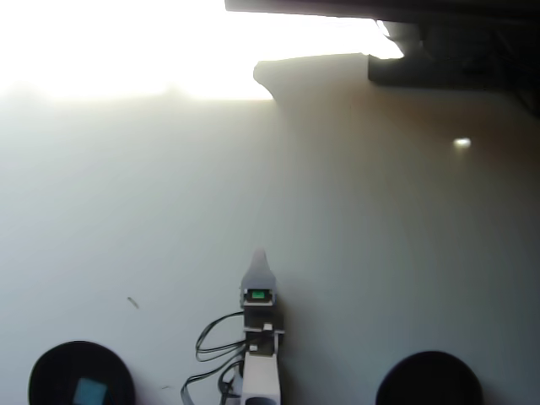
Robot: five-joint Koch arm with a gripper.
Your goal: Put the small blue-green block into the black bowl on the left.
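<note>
Blue-green block (89,391) lies inside the black bowl (51,363) at seven o'clock, so my pincer (260,256) points twelve o'clock empty; its spread I cannot tell.

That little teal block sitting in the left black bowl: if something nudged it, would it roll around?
Probably not. The small blue-green block looks squarish with flat faces, so it would likely slide rather than roll. It seems tiny beside the black bowl, so it is probably light. The bowl's wall should keep it in.
</note>
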